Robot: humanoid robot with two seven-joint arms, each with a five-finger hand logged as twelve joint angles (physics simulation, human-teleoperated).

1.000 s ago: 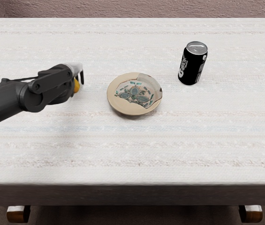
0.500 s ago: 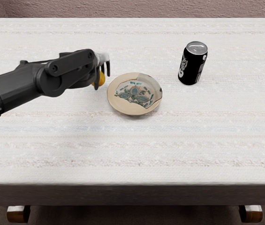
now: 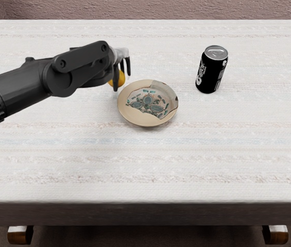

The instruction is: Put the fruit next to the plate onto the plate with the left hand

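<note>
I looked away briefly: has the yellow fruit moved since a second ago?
Yes. The fruit, carried in the left hand, moved right and is now beside the upper-left rim of the plate.

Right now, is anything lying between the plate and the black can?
No. In the head view only bare table separates the plate from the can. The left hand, holding the fruit, is off the plate's other side.

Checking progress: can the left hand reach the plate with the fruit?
Probably yes. The left hand holds the fruit just beside the upper-left rim of the plate, nothing lies between them, and the can stands well to the right.
</note>
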